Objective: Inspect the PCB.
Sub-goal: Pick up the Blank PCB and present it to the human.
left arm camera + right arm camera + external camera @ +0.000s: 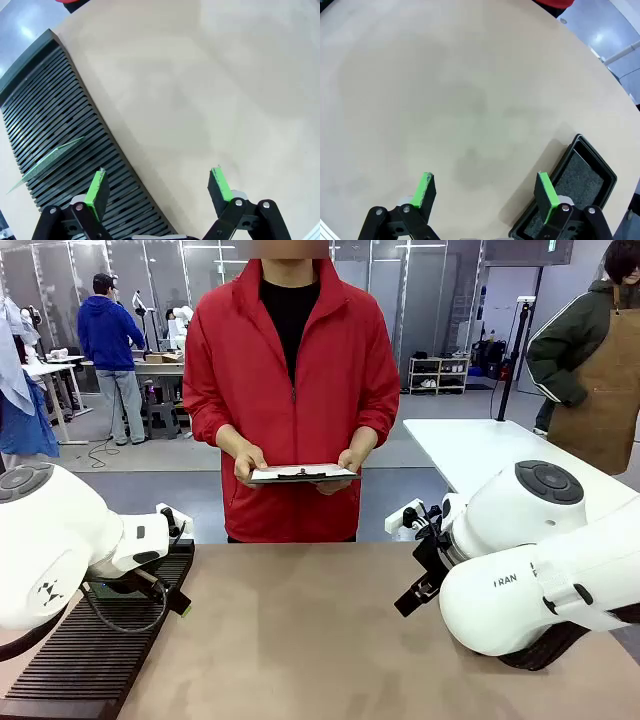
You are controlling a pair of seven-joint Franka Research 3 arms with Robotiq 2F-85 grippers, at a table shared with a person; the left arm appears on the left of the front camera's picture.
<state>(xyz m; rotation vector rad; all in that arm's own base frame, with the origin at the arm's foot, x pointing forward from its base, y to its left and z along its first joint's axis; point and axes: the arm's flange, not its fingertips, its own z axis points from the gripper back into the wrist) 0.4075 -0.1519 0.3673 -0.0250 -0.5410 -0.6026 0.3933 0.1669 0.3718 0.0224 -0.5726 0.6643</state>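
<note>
**Inspector:** What is recorded of the larger items?

**Clerk:** A tan table (pixel 300 640) is seen, with a person in a red jacket (pixel 290 390) standing at its far side. The left arm (pixel 50 550) and the right arm (pixel 540 580) are placed low at either side. A black slotted rack (pixel 90 640) is set at the table's left edge, beneath the left arm.

**Inspector:** And the smaller items?

**Clerk:** A shallow black tray (pixel 582 180), lined in speckled grey, is noted just beside one finger of the right gripper (pixel 485 176). A white clipboard (pixel 303 474) is held level by the person, well apart from both arms.

**Inspector:** Where is the PCB located?

**Clerk:** The PCB (pixel 50 159) is seen nearly edge-on at the rack, tilted, with one corner past the rack's outer edge. It is near the left gripper (pixel 159 172) but is not touched by it.

**Inspector:** The jaws?

**Clerk:** Both pairs are spread wide. Nothing is held between the pads of either.
</note>
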